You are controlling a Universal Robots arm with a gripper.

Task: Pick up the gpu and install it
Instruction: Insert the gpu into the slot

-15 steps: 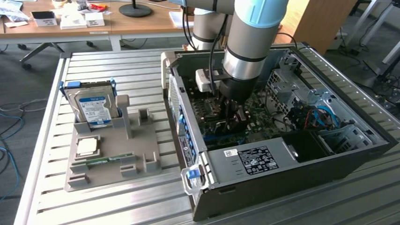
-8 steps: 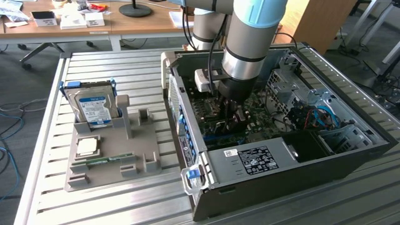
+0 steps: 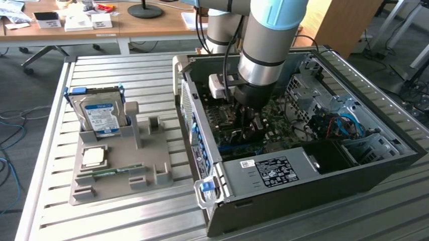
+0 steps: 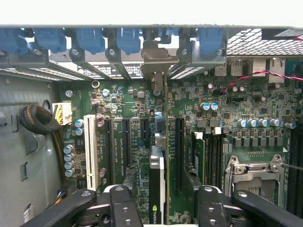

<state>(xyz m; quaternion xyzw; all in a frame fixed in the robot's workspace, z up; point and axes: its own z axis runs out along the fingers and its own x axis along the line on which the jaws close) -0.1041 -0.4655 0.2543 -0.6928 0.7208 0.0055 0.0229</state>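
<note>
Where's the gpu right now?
The gpu stands on edge in a motherboard slot inside the open computer case, between the open gripper's fingers. Its metal bracket sits at the case's rear slot openings.

Robotics lab / office-type room. Slatted alu workbench (image 3: 100,221) w/ open PC tower (image 3: 302,150) and grey parts fixture (image 3: 120,165) holding a hard drive (image 3: 100,115). Wooden desks (image 3: 120,27) behind w/ boxes, papers, lamp base; grey floor, loose cables (image 3: 10,130).
</note>
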